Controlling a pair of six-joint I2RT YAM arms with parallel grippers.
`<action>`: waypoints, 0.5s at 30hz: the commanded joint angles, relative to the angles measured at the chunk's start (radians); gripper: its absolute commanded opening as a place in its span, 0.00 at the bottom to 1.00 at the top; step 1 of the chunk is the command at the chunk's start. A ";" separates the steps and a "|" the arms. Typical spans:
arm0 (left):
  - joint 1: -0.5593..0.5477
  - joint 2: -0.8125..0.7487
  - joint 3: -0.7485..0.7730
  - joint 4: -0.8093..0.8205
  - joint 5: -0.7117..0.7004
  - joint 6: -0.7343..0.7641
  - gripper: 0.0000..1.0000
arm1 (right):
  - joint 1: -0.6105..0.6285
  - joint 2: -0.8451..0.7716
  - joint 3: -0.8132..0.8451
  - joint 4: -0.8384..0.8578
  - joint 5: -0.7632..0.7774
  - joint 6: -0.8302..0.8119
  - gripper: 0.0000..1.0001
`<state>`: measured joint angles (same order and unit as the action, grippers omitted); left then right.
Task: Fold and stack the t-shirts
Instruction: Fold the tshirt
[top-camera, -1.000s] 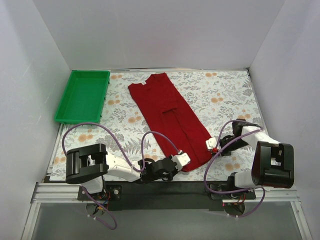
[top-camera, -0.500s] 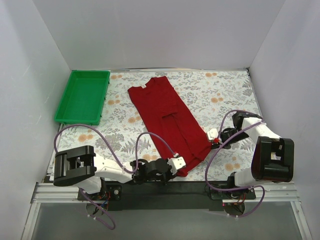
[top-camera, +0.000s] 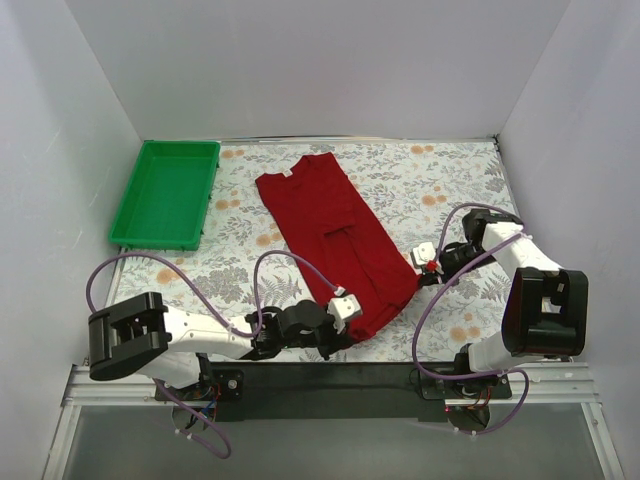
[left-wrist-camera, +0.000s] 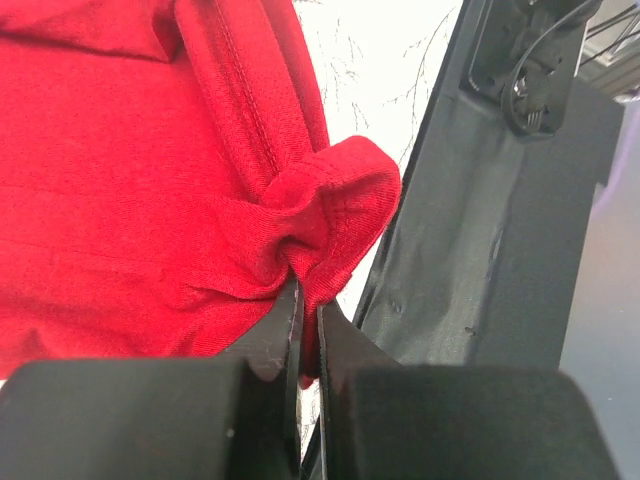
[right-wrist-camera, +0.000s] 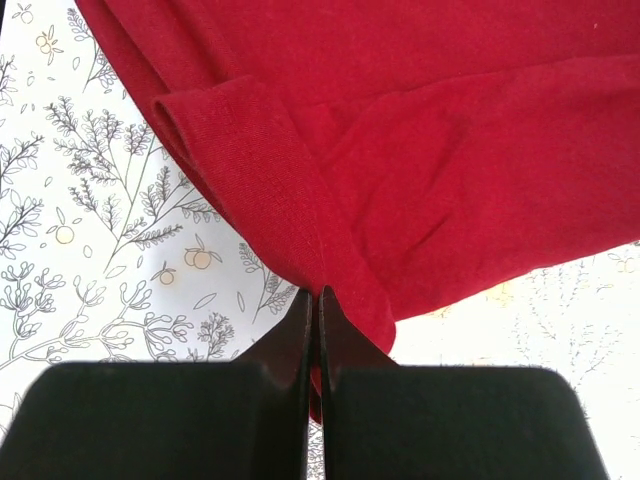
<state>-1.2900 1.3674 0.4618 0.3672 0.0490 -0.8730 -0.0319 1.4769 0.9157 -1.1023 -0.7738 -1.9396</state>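
Observation:
The dark red t-shirt (top-camera: 335, 228) lies folded lengthwise in a long strip on the floral cloth, its neck with a small white label at the far end. My left gripper (top-camera: 345, 312) is shut on the shirt's near bottom corner, which bunches between its jaws in the left wrist view (left-wrist-camera: 325, 205). My right gripper (top-camera: 420, 262) is shut on the near right hem corner, and the cloth fills the top of the right wrist view (right-wrist-camera: 400, 130). Both corners are lifted a little.
A green tray (top-camera: 167, 192) stands at the far left of the table. The black front rail (left-wrist-camera: 490, 230) runs close beside the left gripper. White walls close in the back and both sides.
Both grippers have risen with the hem corners, the left one almost straight up, the right one farther back. The shirt's near end has drawn in.

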 joint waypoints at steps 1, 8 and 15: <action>0.018 -0.050 -0.025 -0.008 0.051 -0.015 0.00 | 0.009 0.010 0.052 -0.014 -0.032 0.014 0.01; 0.038 -0.080 -0.034 -0.016 0.061 -0.021 0.00 | 0.027 0.022 0.086 -0.014 -0.039 0.042 0.01; 0.061 -0.108 -0.040 -0.028 0.077 -0.024 0.00 | 0.030 0.039 0.121 -0.011 -0.044 0.068 0.01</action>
<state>-1.2388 1.3010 0.4332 0.3664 0.0914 -0.8944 -0.0013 1.5009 0.9878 -1.1088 -0.7952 -1.8843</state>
